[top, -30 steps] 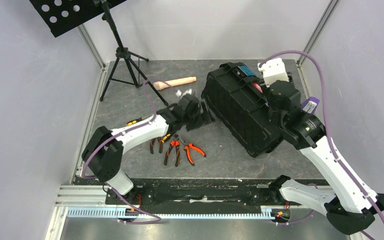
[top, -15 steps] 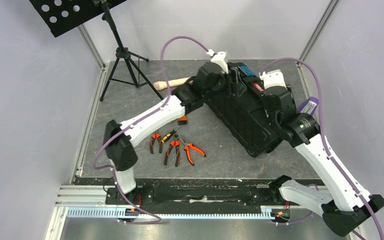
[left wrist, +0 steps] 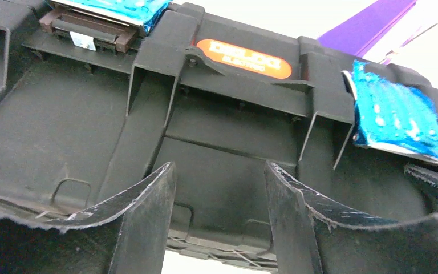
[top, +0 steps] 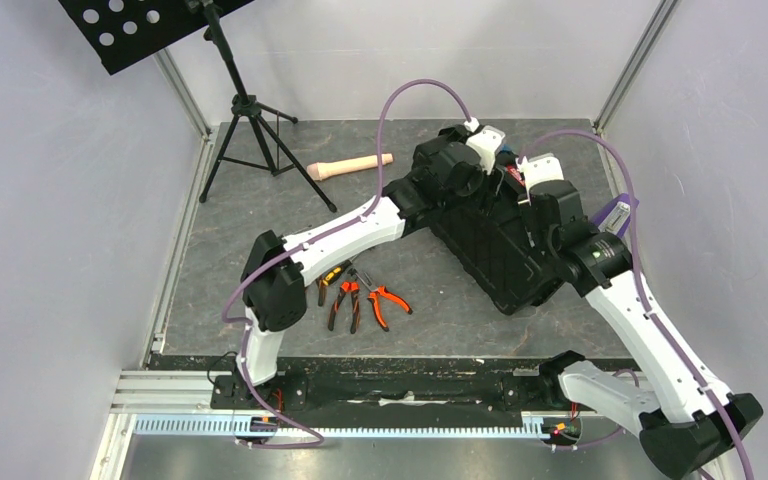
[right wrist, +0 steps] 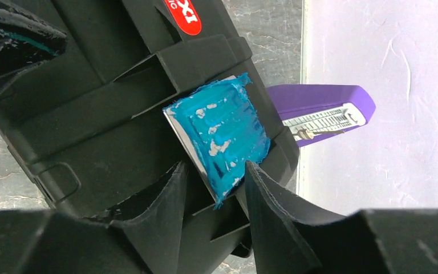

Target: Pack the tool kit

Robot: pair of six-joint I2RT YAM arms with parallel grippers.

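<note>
The black toolbox (top: 490, 245) lay toward 2 o'clock on the table (top: 250, 240), with the pliers (top: 360, 300) loose at its 8 o'clock. The left gripper (left wrist: 219, 220) hung wide and empty before its latch side. The right gripper (right wrist: 214, 225) stood part open astride a blue latch (right wrist: 219, 134), with no pinch evident. Best to catch the latch's free edge and lever outward, steadying the box. The orange label (left wrist: 244, 57) seemingly read DELIXI ELECTRIC.

Black toolbox (top: 490, 240), tipped on its side, lies right before the left hand (left wrist: 219, 222), one blue latch (right wrist: 219, 134) between the fingers of the right hand (right wrist: 214, 222); orange pliers (top: 365, 300) lie to the left of the box.
</note>
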